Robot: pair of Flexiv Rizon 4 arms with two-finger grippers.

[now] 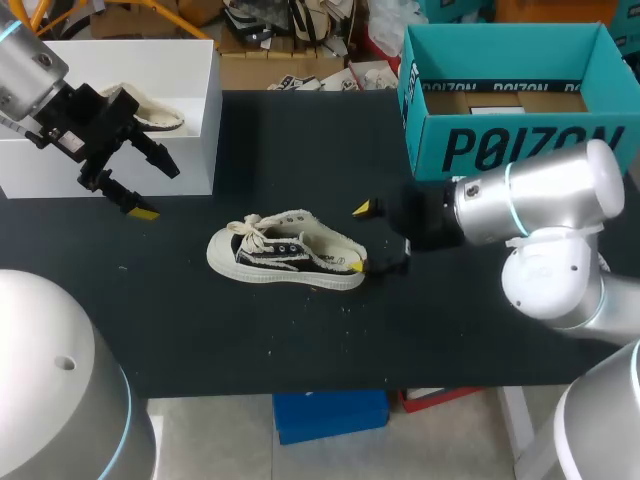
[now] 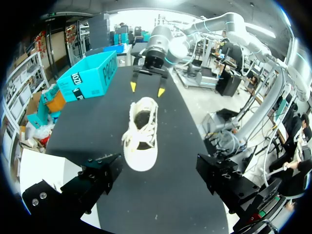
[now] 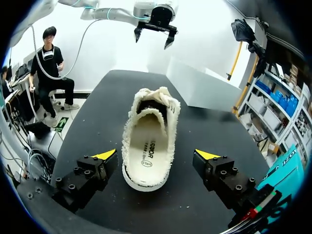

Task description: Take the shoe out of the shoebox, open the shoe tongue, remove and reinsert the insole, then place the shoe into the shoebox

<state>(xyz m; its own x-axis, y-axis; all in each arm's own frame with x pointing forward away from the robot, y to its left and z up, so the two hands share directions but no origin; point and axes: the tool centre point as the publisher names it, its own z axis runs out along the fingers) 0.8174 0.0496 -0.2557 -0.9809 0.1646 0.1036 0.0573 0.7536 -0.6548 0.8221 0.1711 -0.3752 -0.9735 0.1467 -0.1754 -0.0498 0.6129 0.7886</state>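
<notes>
A black-and-cream canvas shoe (image 1: 285,250) lies on its sole on the black table (image 1: 200,330), toe to the left, laces loose. My right gripper (image 1: 360,237) is open at its heel, one yellow tip on each side. In the right wrist view the shoe (image 3: 148,139) runs away from the open gripper (image 3: 156,156), heel between the fingers and cream insole (image 3: 146,148) showing. My left gripper (image 1: 160,192) hangs open above the table by the white box, away from the shoe. From the left wrist view, the shoe (image 2: 141,134) lies ahead of the open left gripper (image 2: 158,173), with the right gripper (image 2: 147,87) beyond it.
A teal shoebox (image 1: 510,90) stands open at the back right, behind my right arm. A white box (image 1: 190,130) at the back left holds a second shoe (image 1: 150,112). Bare black table lies in front of the shoe.
</notes>
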